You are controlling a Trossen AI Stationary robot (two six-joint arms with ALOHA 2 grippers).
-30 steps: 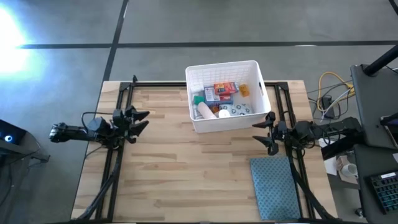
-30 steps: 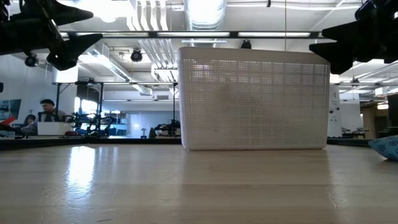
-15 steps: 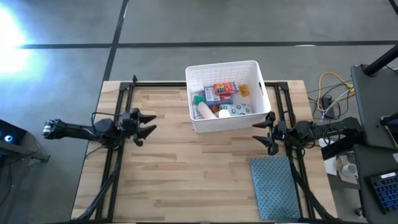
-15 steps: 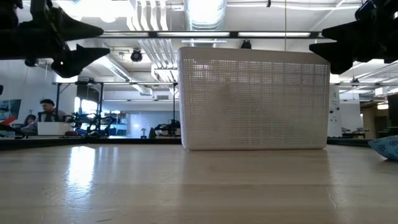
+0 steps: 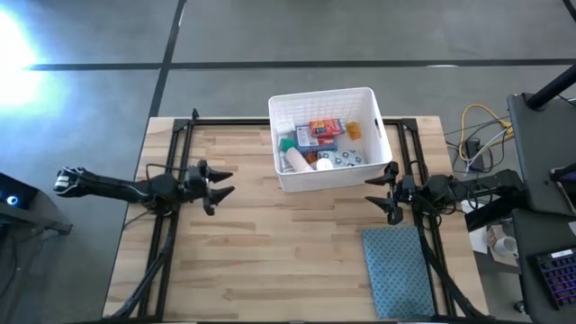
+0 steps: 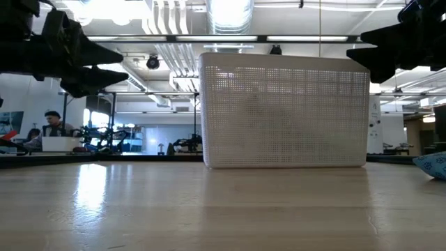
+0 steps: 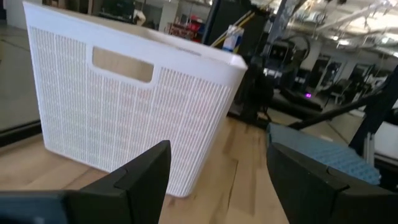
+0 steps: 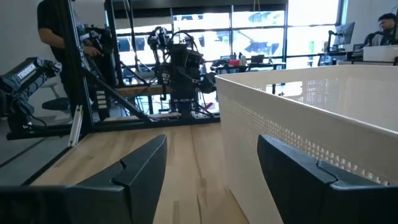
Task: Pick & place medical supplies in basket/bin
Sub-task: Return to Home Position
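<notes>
The white slotted basket [image 5: 326, 137] stands at the table's far middle and holds the supplies: an orange-red box [image 5: 326, 127], a blue box [image 5: 310, 137], a white bottle [image 5: 295, 160], a green roll [image 5: 286, 144] and a white-blue packet [image 5: 346, 161]. My left gripper [image 5: 225, 182] hovers open above the table, left of the basket, holding nothing; the left wrist view shows the basket [image 7: 124, 99] ahead. My right gripper [image 5: 389, 192] hovers open beside the basket's near right corner, also holding nothing. The low view shows the basket [image 6: 284, 110] resting flat on the tabletop.
A teal-grey cloth mat [image 5: 396, 270] lies at the table's near right. Black frame rails [image 5: 166, 234] run along both table sides. Cables and equipment [image 5: 477, 135] sit past the right edge. Bare wood [image 5: 279, 252] spreads between the arms. A person [image 6: 52, 124] sits far behind.
My left gripper has moved toward the table's right, toward the basket, and slightly toward the near edge, staying open. The right arm and the basket have kept still.
</notes>
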